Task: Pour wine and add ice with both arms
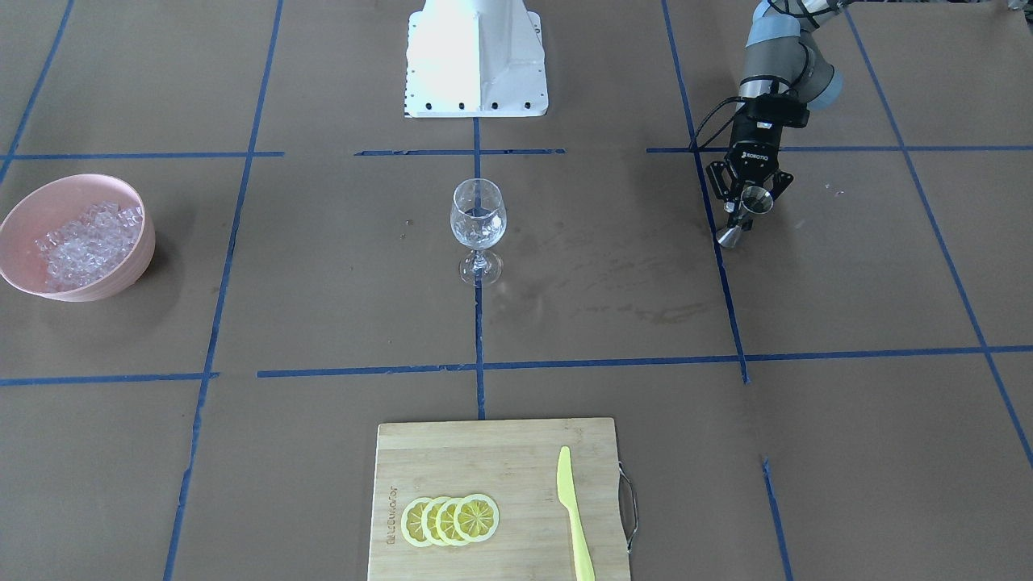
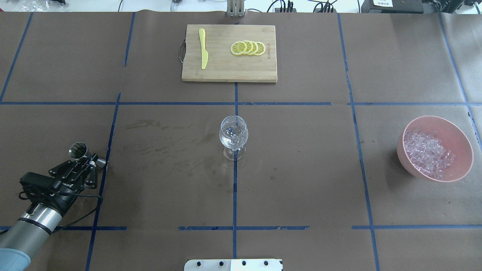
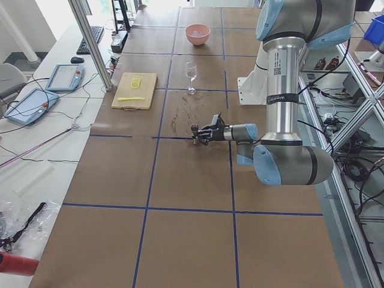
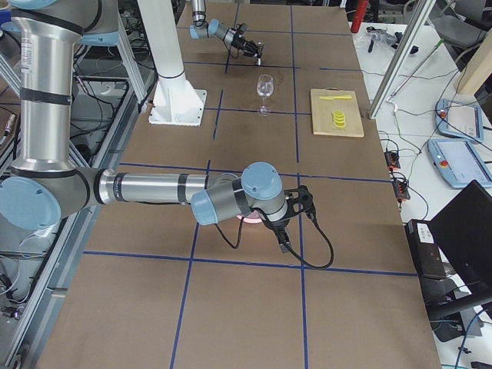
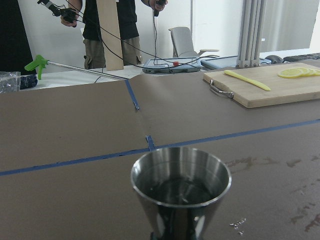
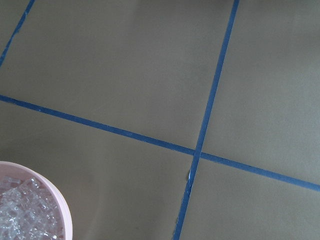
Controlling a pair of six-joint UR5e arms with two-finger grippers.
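My left gripper (image 1: 746, 202) is shut on a small steel jigger (image 1: 744, 214) and holds it near the table at my far left, also in the overhead view (image 2: 88, 160). The jigger's open cup (image 5: 180, 185) shows in the lower middle of the left wrist view. The clear wine glass (image 1: 478, 222) stands upright at the table's middle (image 2: 233, 137). The ice (image 1: 85, 242) lies in a pink bowl (image 1: 133, 270) at my right (image 2: 429, 152). My right gripper (image 4: 296, 204) shows only in the exterior right view, over the bowl; I cannot tell if it is open.
A wooden cutting board (image 2: 226, 67) with lemon slices (image 2: 248, 47) and a yellow knife (image 2: 203, 49) lies at the far side. The white base block (image 1: 476, 56) stands on the robot's side. Blue tape lines cross the brown table. Stains mark the cover left of the glass.
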